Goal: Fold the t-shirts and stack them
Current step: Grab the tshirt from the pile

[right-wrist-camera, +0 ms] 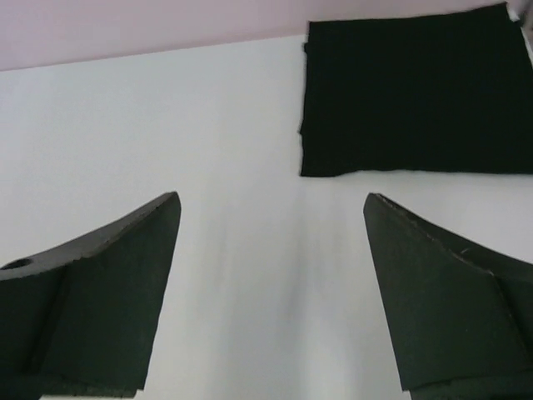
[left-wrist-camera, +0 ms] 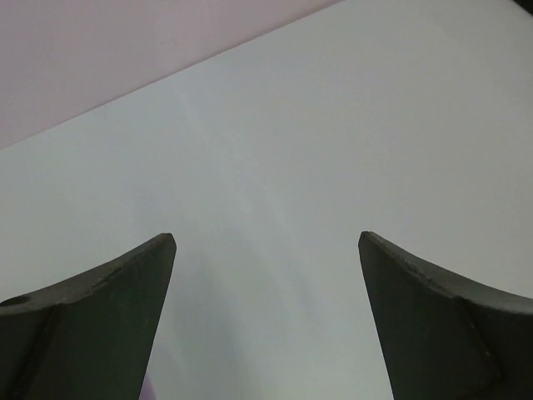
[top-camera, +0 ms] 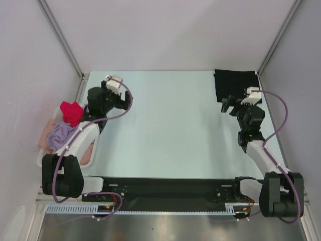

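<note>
Right, occlusions first. From overhead the left arm covered much of the white basket, so the pale peach-pink shirt showed only as a strip at the rim. The lavender shirt was half hidden under the arm link. The magenta-red shirt was clear just beside it. That whole pile lay behind the left gripper, back along its own arm and well apart from the fingers.

The left wrist view saw none of that: jaws spread wide, nothing between them, only bare table and wall ahead. A purplish sliver at the bottom edge was possibly lavender cloth; too small to call.

The right gripper was also wide and empty. The black shirt lay flat ahead of it and to its right, clear of both fingers, with its right edge cut off by the frame. Only the overhead view showed its full square.
</note>
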`<state>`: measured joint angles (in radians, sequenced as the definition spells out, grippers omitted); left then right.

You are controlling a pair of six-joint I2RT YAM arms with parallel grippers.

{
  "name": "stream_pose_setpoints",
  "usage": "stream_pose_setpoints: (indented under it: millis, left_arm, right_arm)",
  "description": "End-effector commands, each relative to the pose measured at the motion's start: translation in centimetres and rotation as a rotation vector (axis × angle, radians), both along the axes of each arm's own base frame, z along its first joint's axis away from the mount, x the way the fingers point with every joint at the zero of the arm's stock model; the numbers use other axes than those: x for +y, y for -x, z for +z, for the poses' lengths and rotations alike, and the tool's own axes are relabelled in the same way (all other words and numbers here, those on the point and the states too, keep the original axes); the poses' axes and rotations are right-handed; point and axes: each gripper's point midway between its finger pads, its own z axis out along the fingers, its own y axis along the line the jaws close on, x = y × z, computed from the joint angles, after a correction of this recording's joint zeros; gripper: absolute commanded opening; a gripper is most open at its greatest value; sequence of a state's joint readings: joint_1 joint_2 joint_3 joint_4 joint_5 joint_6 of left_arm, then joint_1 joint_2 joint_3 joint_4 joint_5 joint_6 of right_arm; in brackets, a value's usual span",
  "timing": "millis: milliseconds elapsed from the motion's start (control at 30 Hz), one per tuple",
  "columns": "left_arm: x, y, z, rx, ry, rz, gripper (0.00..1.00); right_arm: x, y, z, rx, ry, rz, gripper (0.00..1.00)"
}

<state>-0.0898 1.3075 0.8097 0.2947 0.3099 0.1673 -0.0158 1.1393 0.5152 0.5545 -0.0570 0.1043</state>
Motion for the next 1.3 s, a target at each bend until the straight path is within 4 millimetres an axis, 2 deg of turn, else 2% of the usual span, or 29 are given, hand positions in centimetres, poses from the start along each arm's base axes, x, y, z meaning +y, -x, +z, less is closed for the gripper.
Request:
stream_pose_setpoints:
  millis: [0,33,67,100,133,200,233,300,367,433,467,500,600,667,700,800,900,933,1000,1033,1100,1200,1233,1267]
  left_arm:
    - [-0.9,4.1,-1.4,0.329,-0.13,-0.11,0.97]
    - [0.3,4.0,-1.0,0.37,-0.159,-0.065,0.97]
    - [1.8,3.2,1.7,0.356,-0.177,-0.004,0.97]
    - [3.5,4.4,0.6,0.457,-0.208,0.037,0.96]
    - [6.9,4.3,1.0,0.472,-0.237,0.151,0.94]
    - [11.3,4.9,0.6,0.489,-0.276,0.273,0.94]
    - [14.1,6.0,0.1,0.508,-0.283,0.352,0.95]
    - [16.5,7.2,-0.9,0.547,-0.309,0.396,0.95]
    - [17.1,8.3,-2.7,0.607,-0.327,0.387,0.94]
    - [17.7,9.3,-4.4,0.663,-0.328,0.371,0.93]
    - [18.0,9.6,-4.9,0.679,-0.325,0.374,0.92]
    - [19.0,9.8,-5.1,0.686,-0.326,0.395,0.91]
    - [20.1,9.4,-6.7,0.709,-0.294,0.394,0.86]
    - [19.8,9.3,-8.4,0.773,-0.268,0.362,0.81]
    - [18.7,9.1,-8.7,0.782,-0.222,0.302,0.78]
    - [17.2,9.0,-9.9,0.806,-0.167,0.224,0.74]
    - [17.0,9.2,-11.1,0.838,-0.162,0.208,0.57]
    - [17.0,9.3,-11.2,0.845,-0.165,0.204,0.41]
    - [16.9,9.3,-10.8,0.841,-0.163,0.203,0.18]
    - [17.1,9.1,-10.1,0.821,-0.171,0.217,0.0]
    - [17.6,8.8,-8.7,0.785,-0.174,0.262,0.0]
    - [18.6,8.0,-4.6,0.68,-0.202,0.334,0.0]
    - [18.9,7.6,-2.1,0.615,-0.213,0.352,0.0]
    - [18.9,7.3,-0.7,0.581,-0.213,0.362,0.0]
  right_arm:
    - [2.8,0.4,4.4,0.01,-0.019,0.097,0.96]
    - [3.5,0.2,6.9,-0.023,-0.008,0.112,0.95]
    - [3.8,0.4,6.8,0.019,-0.004,0.117,0.95]
    - [4.2,0.4,7.4,0.019,-0.001,0.126,0.94]
    - [5.1,0.4,8.6,0.018,0.001,0.152,0.93]
    - [6.6,0.5,9.2,0.016,0.011,0.211,0.93]
    - [8.1,0.5,9.8,0.007,0.025,0.256,0.93]
    - [9.6,0.4,10.2,0.002,0.045,0.31,0.93]
    - [11.7,0.2,10.4,0.008,0.074,0.363,0.93]
    - [12.7,-0.4,10.3,0.026,0.094,0.369,0.93]
    - [13.8,-0.2,10.2,0.032,0.101,0.393,0.92]
    - [14.1,-0.3,10.2,0.038,0.104,0.39,0.93]
    - [15.7,-0.3,9.6,0.048,0.165,0.423,0.94]
    - [16.2,-0.3,9.4,0.054,0.191,0.428,0.94]
    - [16.6,-0.5,9.5,0.053,0.207,0.425,0.94]
    - [16.8,-0.8,9.6,0.059,0.216,0.408,0.94]
    - [17.1,-0.6,9.7,0.055,0.222,0.416,0.94]
    - [17.1,-0.6,9.6,0.055,0.229,0.42,0.94]
    - [16.8,-0.7,9.7,0.052,0.238,0.398,0.94]
    - [16.8,-0.7,9.8,0.05,0.239,0.396,0.94]
    - [16.6,-0.8,9.8,0.051,0.239,0.387,0.95]
    - [16.7,-0.8,10.0,0.045,0.229,0.386,0.94]
    - [16.8,-0.8,10.1,0.042,0.222,0.388,0.95]
    - [16.9,-0.8,10.2,0.038,0.216,0.392,0.95]
